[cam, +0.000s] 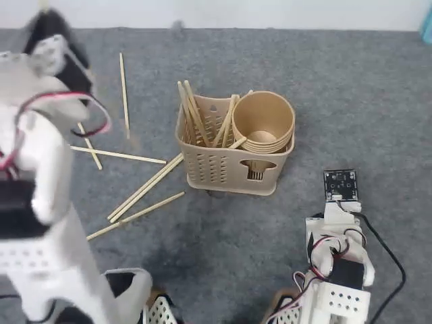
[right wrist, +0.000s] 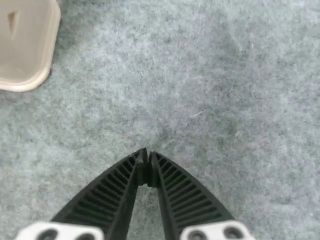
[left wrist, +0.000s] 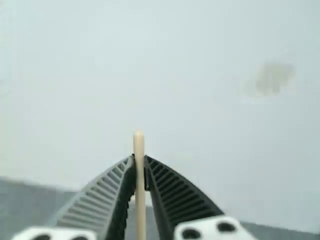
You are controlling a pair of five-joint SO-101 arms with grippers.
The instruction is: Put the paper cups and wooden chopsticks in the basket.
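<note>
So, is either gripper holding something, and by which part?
The left gripper pinches a pale wooden chopstick near one end, the tip sticking out beyond it. The right gripper is shut on nothing.

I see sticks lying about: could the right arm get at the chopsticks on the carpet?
Doubtful: the loose chopsticks lie beyond the basket from the right claw, beside the left arm; the basket partly bars the way.

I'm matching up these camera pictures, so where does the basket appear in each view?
High view: the basket stands mid-picture on the grey carpet.
Left wrist view: a pale wall instead, jaws shut on a chopstick.
Right wrist view: one basket corner, off beyond the shut jaws.
Shared landmark: the grey carpet.
</note>
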